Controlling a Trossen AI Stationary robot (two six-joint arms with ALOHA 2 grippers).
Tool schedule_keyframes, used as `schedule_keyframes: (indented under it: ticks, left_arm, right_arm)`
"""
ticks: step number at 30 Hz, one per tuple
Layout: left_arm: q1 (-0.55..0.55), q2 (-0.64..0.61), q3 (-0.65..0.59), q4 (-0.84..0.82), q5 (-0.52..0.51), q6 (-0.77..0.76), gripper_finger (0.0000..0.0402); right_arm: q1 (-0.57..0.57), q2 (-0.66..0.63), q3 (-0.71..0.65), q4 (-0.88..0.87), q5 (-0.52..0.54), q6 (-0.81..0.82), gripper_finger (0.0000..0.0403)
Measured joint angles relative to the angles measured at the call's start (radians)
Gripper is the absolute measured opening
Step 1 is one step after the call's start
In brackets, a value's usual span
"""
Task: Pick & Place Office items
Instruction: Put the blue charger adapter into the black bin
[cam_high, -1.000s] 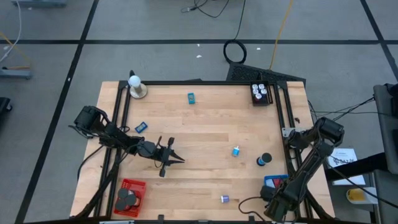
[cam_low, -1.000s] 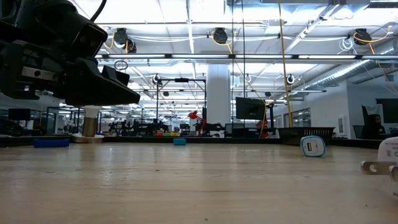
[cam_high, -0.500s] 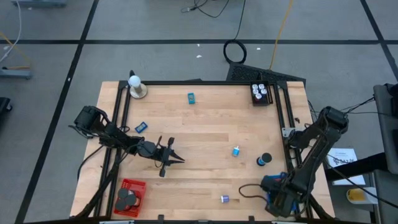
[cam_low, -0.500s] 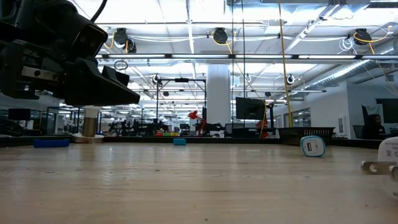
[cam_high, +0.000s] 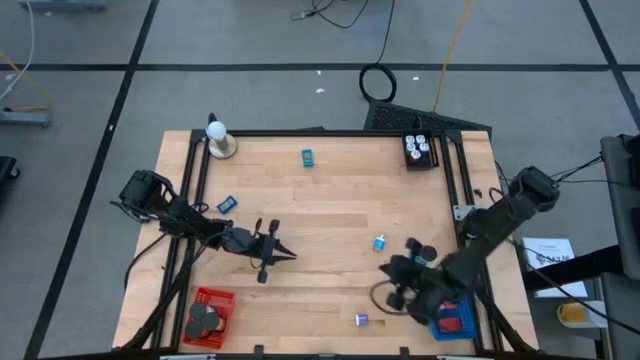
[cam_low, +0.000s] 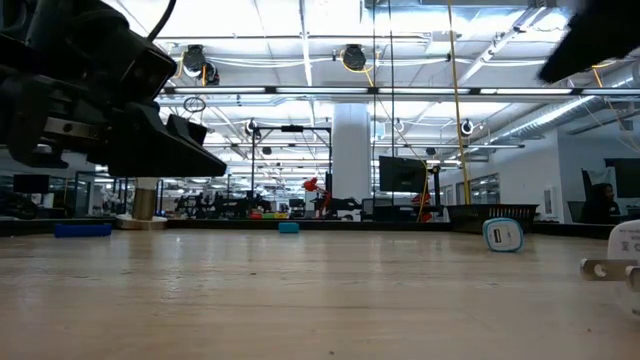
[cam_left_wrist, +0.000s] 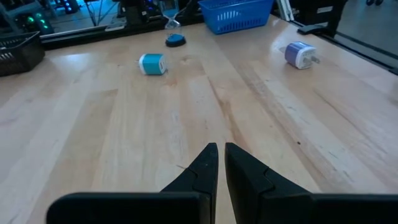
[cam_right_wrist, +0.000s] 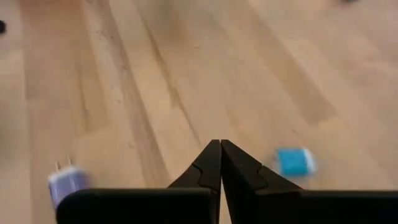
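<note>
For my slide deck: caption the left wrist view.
Shut left gripper over the wooden table, facing a teal charger, a purple charger and a blue basket.

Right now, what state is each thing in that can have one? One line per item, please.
Left end effector: shut, empty, above bare table.
Right end effector: shut, empty, over the table.
Red basket: holds black discs.
Blue basket: partly hidden by the right arm; contents unclear.
Purple charger: loose on the table.
Blue-white charger: loose on the table.
Teal piece: loose near the far edge.
</note>
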Motion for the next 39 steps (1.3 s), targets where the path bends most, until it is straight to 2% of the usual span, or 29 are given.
schedule_keyframes:
  ticks: [5, 8, 10, 14, 18, 21, 25, 29, 34, 39]
  left_arm:
    - [0.000, 0.000, 0.000, 0.000, -0.031, -0.009, 0.0037]
    - [0.000, 0.000, 0.000, 0.000, -0.072, -0.026, 0.0037]
    - [0.000, 0.000, 0.000, 0.000, -0.086, -0.033, 0.0037]
    - [0.000, 0.000, 0.000, 0.000, -0.088, -0.043, 0.0037]
    - [0.000, 0.000, 0.000, 0.000, -0.088, -0.045, 0.0037]
    - [0.000, 0.000, 0.000, 0.000, -0.088, -0.051, 0.0037]
    - [0.000, 0.000, 0.000, -0.002, -0.088, -0.054, 0.0037]
    - [0.000, 0.000, 0.001, -0.007, -0.088, -0.058, 0.0037]
    - [0.000, 0.000, 0.001, -0.012, -0.088, -0.057, 0.0037]
    - [0.000, 0.000, 0.001, -0.012, -0.088, -0.057, 0.0037]
  right_arm:
    - [-0.176, 0.000, -0.070, 0.286, -0.150, -0.147, 0.0002]
    - [-0.262, -0.001, -0.074, 0.314, -0.218, -0.162, 0.0005]
    - [-0.304, -0.001, -0.074, 0.273, -0.247, -0.116, 0.0007]
    - [-0.359, 0.000, -0.074, 0.133, -0.309, 0.077, 0.0030]
    - [-0.383, 0.040, -0.074, 0.020, -0.418, 0.235, 0.0091]
    - [-0.384, 0.056, -0.074, 0.001, -0.483, 0.308, 0.0148]
    - [-0.385, 0.092, -0.074, -0.020, -0.497, 0.383, 0.0216]
    - [-0.403, 0.150, -0.075, -0.036, -0.498, 0.423, 0.0257]
    - [-0.447, 0.200, -0.073, -0.029, -0.480, 0.418, 0.0271]
    - [-0.478, 0.222, -0.073, 0.017, -0.465, 0.333, 0.0250]
